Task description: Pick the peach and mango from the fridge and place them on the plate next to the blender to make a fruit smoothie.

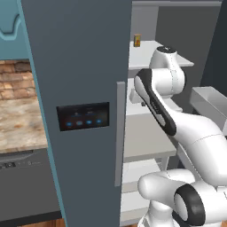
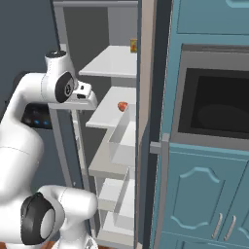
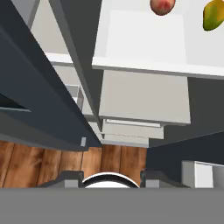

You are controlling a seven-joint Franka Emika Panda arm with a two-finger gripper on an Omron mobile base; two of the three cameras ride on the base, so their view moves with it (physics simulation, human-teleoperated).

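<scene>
The fridge [image 1: 84, 111] is the biggest thing here: a tall dark slate-grey body whose open door fills the middle of the left base view, with a vertical grey bar handle [image 1: 119, 133] and a black touch panel [image 1: 83, 116] lit by small blue lights. That door hides much of the interior from the left, and the white arm [image 1: 177, 119] covers most of the middle shelf there. From the right base view the white shelves [image 2: 112, 114] stand open to sight, stacked one above another, the lower ones cut off by the arm and the frame's bottom edge. The gripper [image 2: 83, 97] sits at the front edge of the shelves, but its fingers are too small and hidden to judge, so I cannot tell whether it is wide or narrow. On the top shelf a small yellow-brown container [image 1: 137, 40] stands near the back. The peach [image 3: 162, 5], small, round and reddish-orange, lies on the middle white shelf, cut off by the hand view's top edge. The mango [image 3: 213, 15], yellow-green and rounded, lies near it on the same shelf, apart from it and partly cropped.
</scene>
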